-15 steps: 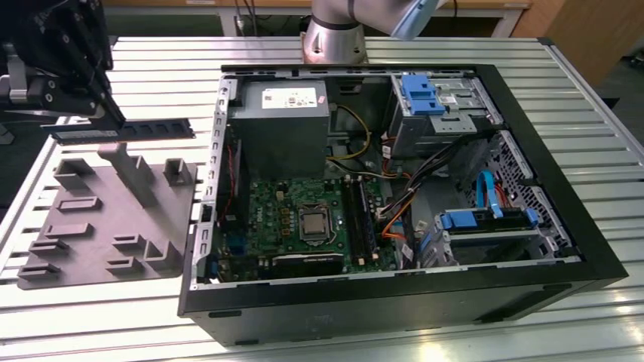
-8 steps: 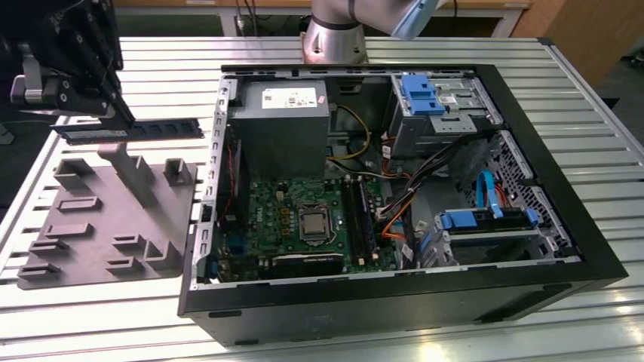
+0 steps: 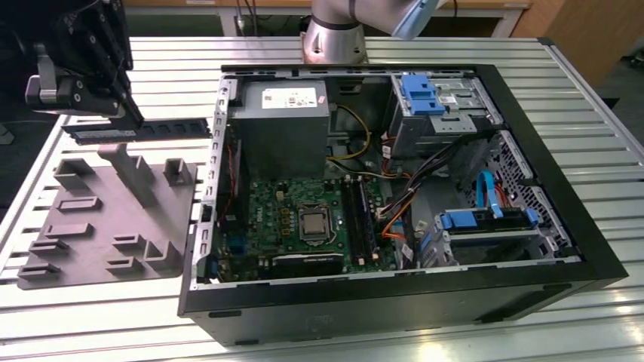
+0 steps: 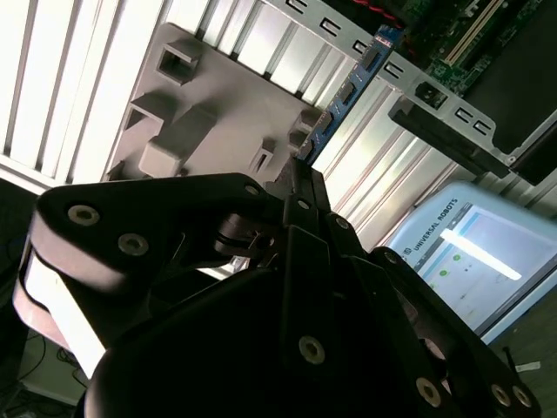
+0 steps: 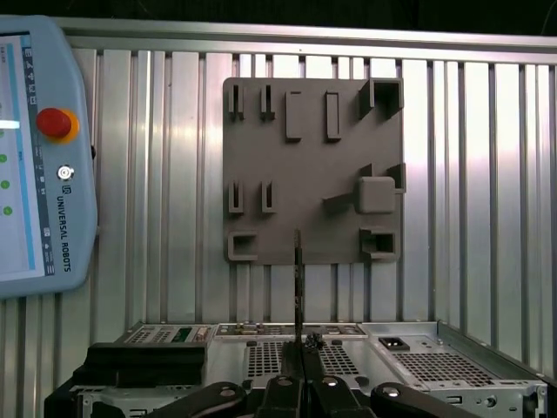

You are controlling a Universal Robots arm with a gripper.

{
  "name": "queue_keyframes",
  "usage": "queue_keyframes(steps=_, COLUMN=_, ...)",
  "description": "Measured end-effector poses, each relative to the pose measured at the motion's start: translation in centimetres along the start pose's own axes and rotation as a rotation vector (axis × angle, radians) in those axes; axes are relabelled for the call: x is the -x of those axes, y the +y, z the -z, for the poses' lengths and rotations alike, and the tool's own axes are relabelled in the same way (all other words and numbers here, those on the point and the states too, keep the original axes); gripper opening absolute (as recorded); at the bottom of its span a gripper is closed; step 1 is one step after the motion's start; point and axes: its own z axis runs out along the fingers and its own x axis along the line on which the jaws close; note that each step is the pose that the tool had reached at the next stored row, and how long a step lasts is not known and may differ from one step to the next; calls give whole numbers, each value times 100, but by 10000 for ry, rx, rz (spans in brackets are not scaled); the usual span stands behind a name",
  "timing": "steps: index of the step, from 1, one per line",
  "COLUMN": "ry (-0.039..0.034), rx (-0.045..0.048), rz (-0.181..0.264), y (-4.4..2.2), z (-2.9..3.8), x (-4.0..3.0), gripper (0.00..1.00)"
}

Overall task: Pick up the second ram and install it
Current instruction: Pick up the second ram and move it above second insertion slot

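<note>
The second ram (image 3: 176, 128) is a long dark stick held level above the slatted table, just beyond the far edge of the grey tray (image 3: 101, 219), at the exterior view's left. My gripper (image 3: 129, 123) is shut on it near its middle. In the second wrist view the ram (image 4: 348, 96) runs edge-on away from the gripper (image 4: 300, 187), over the tray (image 4: 200, 104). In the first wrist view the ram (image 5: 298, 270) is a thin dark line rising from the gripper (image 5: 300, 370) in front of the tray (image 5: 313, 165). The motherboard's long black slots (image 3: 357, 219) lie inside the open case.
The open computer case (image 3: 403, 188) takes up the middle and the exterior view's right, with power supply (image 3: 282, 121), drive cages and loose cables inside. A teach pendant (image 5: 35, 157) lies on the slatted table beside the tray. The arm's base (image 3: 332, 38) stands behind the case.
</note>
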Motion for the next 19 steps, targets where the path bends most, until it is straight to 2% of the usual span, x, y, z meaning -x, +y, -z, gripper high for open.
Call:
queue_keyframes(steps=13, ry=0, rx=0, rz=-1, y=-142, z=-6, x=1, gripper=11)
queue_keyframes(steps=19, ry=1, rx=1, rz=-5, y=-218, z=-32, x=0, gripper=11)
